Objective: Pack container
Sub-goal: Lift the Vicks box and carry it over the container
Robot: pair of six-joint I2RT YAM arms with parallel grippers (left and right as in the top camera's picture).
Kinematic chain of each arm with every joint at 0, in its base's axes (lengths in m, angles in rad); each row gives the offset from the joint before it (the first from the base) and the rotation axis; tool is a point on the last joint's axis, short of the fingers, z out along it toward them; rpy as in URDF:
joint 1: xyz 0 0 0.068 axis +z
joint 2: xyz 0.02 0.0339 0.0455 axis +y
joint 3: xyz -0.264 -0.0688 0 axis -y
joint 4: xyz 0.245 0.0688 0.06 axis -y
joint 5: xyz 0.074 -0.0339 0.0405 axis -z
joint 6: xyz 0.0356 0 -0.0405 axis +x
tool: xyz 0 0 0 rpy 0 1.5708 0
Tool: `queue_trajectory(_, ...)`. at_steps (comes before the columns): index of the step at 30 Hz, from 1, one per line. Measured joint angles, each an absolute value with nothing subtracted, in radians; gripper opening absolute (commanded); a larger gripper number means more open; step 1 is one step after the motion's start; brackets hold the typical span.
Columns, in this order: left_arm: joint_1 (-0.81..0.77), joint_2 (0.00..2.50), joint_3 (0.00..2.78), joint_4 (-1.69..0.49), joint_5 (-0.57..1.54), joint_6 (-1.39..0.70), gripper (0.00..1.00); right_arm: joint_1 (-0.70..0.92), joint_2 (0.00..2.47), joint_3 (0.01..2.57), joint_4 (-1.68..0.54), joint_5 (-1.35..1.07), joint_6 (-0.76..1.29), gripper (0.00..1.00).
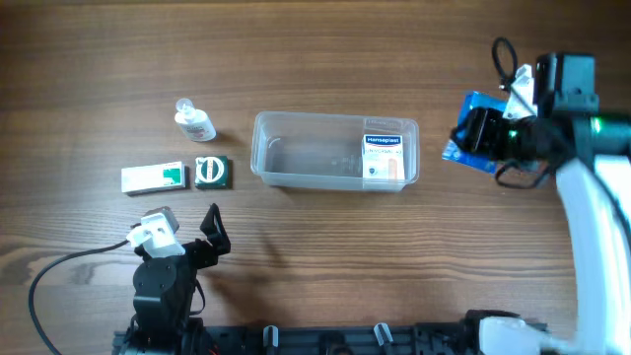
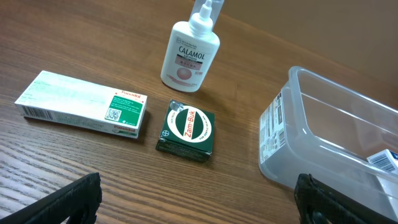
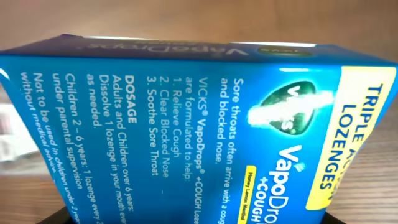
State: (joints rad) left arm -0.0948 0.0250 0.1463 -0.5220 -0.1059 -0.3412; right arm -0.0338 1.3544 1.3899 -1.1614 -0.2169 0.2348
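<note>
My right hand (image 1: 480, 133) is clamped on a blue cardboard Vicks VapoDrops lozenge box (image 3: 199, 124), just right of the clear plastic rectangular container (image 1: 264, 158). A white-and-blue Hansaplast box (image 1: 384, 156) lies inside it. Held tilted, the lozenge box could catch the rim. My left hand (image 2: 198, 199) gapes empty near a white Calamol bottle (image 2: 189, 53) and a dark green Zam-Buk box (image 2: 186, 129).

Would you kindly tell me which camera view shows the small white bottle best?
The left wrist view: the bottle is close and its Calamol label reads clearly. Overhead shows it tiny, label illegible. The right wrist view shows a blue box instead.
</note>
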Motion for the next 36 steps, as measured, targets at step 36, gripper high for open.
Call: queue_trajectory(36, -0.095, 0.025, 0.146, -0.522, -0.106, -0.341, 1.0, 0.529, 1.962, 1.39, -0.796, -0.034, 0.635, 0.64)
